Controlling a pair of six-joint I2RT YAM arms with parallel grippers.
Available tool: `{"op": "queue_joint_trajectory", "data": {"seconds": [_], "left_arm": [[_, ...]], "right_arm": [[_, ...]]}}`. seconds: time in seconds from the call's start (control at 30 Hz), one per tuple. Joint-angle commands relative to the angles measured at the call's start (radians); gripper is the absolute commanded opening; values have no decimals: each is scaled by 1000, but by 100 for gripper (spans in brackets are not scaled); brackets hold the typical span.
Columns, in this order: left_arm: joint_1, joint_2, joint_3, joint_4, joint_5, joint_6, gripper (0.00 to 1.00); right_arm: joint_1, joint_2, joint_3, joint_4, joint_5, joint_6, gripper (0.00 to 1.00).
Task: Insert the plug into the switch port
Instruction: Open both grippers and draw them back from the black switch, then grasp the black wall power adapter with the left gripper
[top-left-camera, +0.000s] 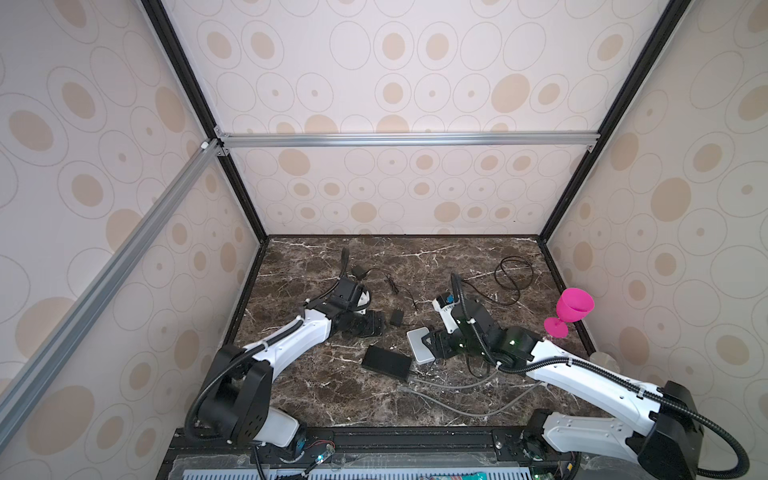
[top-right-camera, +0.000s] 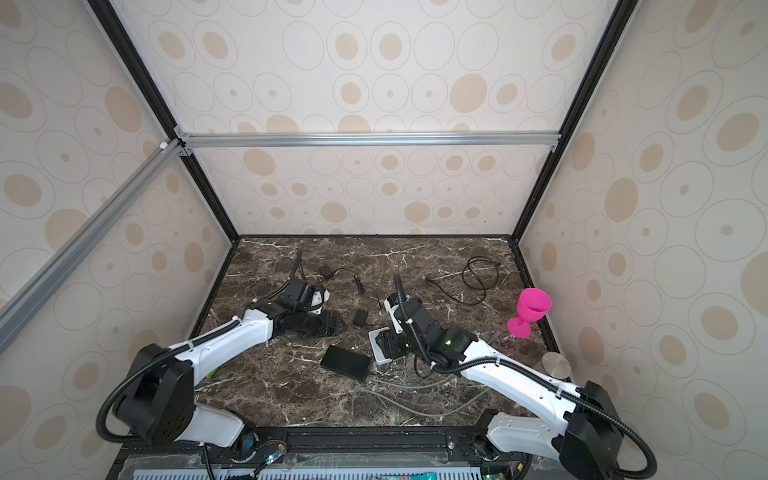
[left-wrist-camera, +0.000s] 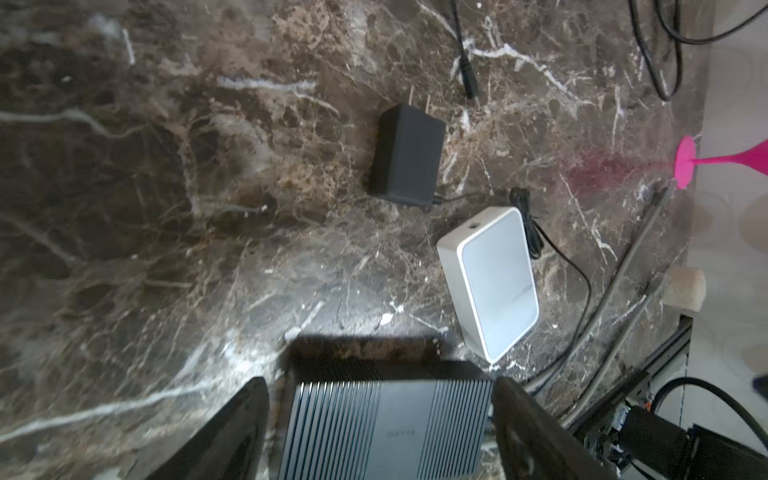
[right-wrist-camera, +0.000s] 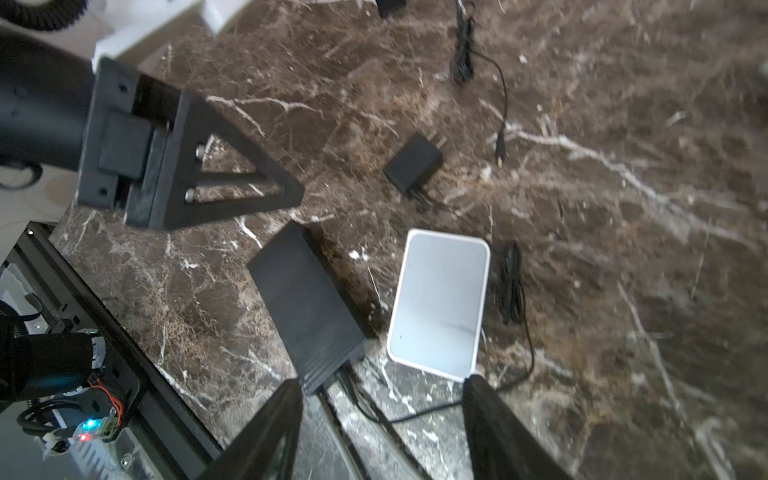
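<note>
Plug (top-left-camera: 411, 376): the end of the grey cable (top-left-camera: 457, 386), it sat right at the short end face of the black ribbed rectangular switch box (top-left-camera: 386, 361), front and centre on the table. It looked inserted, but whether it had clicked home I couldn't tell.
Right gripper (right-wrist-camera: 382, 380): jaws parted, nothing between them, hanging over the white box beside that joint.
Left gripper (left-wrist-camera: 378, 382): spread wide and empty, poised by the switch's far side, not clamping it.
Risk one: a pull-away could hook the cable lying under the right gripper and drag the plug out.
Risk two: nobody braced the switch, probably light on slick stone, so any tug would skate it into the white rounded plastic box (right-wrist-camera: 440, 299) just beside it.
Risk three: second grey plug end (top-left-camera: 404, 390) lay loose nearby, easy to mistake.
Surface: dark brown marble-look tabletop (top-left-camera: 332, 399), glossy, strewn with a black wall adapter (left-wrist-camera: 405, 156) and a coiled black lead (top-left-camera: 513, 272).
Room: wallpapered panels with beige ovals (top-left-camera: 395, 83), aluminium frame rail (top-left-camera: 407, 139), pink plastic goblet (top-left-camera: 573, 307) at the right edge.
</note>
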Motion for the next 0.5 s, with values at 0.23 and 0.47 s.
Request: {"op": "queue_joint_trajectory", "data": {"seconds": [0.23,0.47], "left_arm": [[-59,363,353,-42,-74,89,80],[-90,521,486,-124,-171,119,75]], "right_arm": [[-15,-275,-221,20,141,218,62],[-19,-244,-245,47,172,263,62]]}}
